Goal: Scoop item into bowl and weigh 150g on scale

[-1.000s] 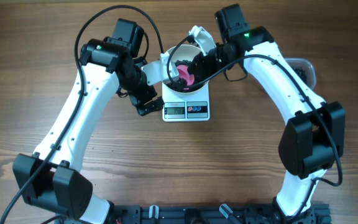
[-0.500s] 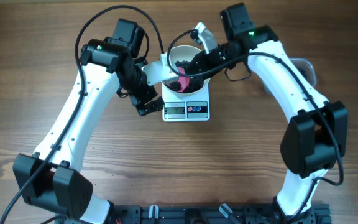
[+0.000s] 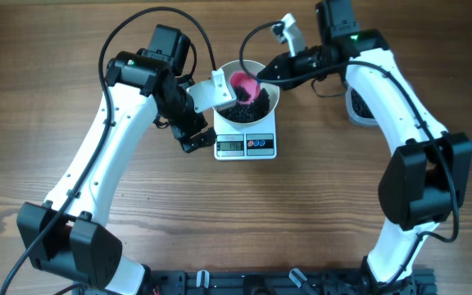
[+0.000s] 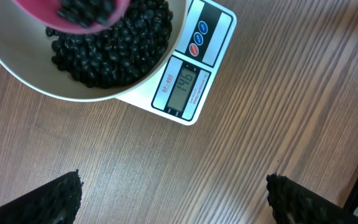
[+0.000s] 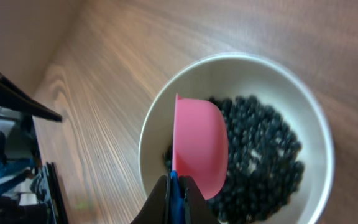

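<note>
black beans [image 3: 251, 111] lie heaped in the white bowl [image 3: 276, 94], directly below and ahead of the right gripper [image 5: 176, 198]. more beans sit in the pink scoop [image 3: 244, 83] that this gripper carries.

right gripper: 2 fingers clamped tight on the scoop's thin handle. the scoop's cup projects forward from the fingertips and hangs over the bowl's interior.

right arm: reaches in from the far right side of the bowl, with the forearm stretched toward the left arm and the wrist above the bowl rim.

the bowl stands on the scale [image 3: 246, 146]. the scale's display lies past the bowl from the right gripper, toward the robot base. digits show on the display but cannot be read with certainty.

left gripper [image 4: 176, 202]: 2 fingers spread wide with nothing between them; bare wooden table [image 4: 278, 112] lies under the gap.

left arm: the long link runs forward from the base, and the wrist section folds back beside the scale's left edge. the bowl and scale lie just ahead of its fingertips, apart from them.

1 clear tub [image 3: 357, 106] lies behind the right gripper, partly hidden under the right forearm.
</note>
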